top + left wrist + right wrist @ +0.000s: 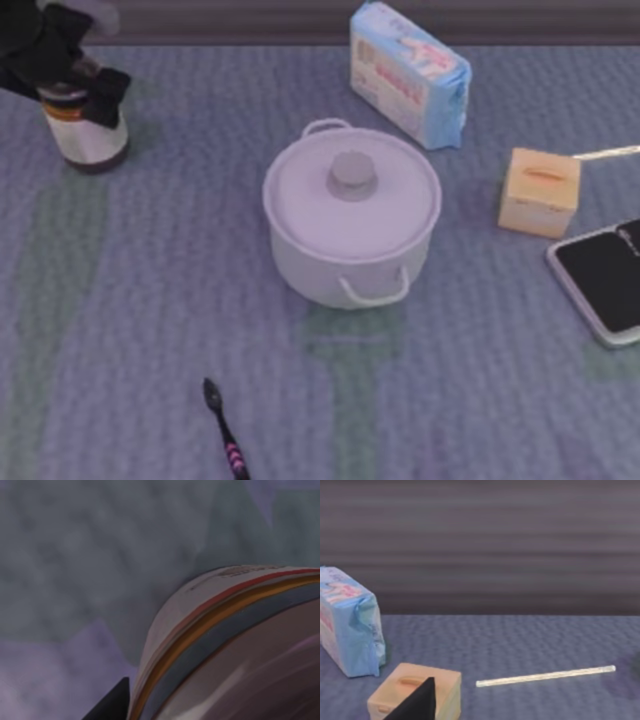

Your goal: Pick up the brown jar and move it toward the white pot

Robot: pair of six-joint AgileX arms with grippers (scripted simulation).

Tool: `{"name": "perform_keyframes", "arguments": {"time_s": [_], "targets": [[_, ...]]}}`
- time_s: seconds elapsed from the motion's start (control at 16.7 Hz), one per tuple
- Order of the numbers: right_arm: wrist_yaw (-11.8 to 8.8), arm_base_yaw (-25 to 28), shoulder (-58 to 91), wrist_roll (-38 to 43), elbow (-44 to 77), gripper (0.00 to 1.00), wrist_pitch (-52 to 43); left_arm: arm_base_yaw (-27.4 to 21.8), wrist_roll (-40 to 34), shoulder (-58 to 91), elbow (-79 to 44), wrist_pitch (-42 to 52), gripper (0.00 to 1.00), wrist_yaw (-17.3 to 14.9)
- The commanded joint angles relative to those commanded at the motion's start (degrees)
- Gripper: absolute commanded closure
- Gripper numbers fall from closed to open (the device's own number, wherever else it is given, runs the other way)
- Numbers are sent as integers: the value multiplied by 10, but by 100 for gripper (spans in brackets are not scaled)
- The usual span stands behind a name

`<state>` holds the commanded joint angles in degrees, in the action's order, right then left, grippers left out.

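Observation:
The brown jar (pixel 87 128) stands at the table's far left, with a white label and an orange band. My left gripper (pixel 80 80) sits over its black lid, with a dark finger on each side, shut on the jar. In the left wrist view the jar (pixel 235 645) fills the lower right of the frame, and one black fingertip (pixel 114 705) lies against its side. The white pot (pixel 350 215), lidded with a grey knob and two loop handles, stands mid-table, well to the right of the jar. My right gripper (pixel 461 716) is out of the top view, over the table's right side.
A blue tissue pack (pixel 408 72) lies behind the pot. A tan wooden box (pixel 540 190), a pale thin rod (pixel 608 152) and a white-rimmed black scale (pixel 603 278) are at the right. A black and pink toothbrush (pixel 226 432) lies at the front.

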<state>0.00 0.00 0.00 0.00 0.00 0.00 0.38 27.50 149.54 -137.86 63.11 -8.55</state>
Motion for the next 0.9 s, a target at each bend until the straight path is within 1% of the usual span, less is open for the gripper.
{"name": "perform_keyframes", "arguments": {"time_s": [0.18,0.24,0.78,0.9], "targets": [[0,0,0,0,0,0,0,0,0,0,0,0,98,0],[0,0,0,0,0,0,0,0,0,0,0,0,100,0],[0,0,0,0,0,0,0,2,1,-3,1,0,100,0],[0,0,0,0,0,0,0,4,0,-23,22,0,100,1]]}}
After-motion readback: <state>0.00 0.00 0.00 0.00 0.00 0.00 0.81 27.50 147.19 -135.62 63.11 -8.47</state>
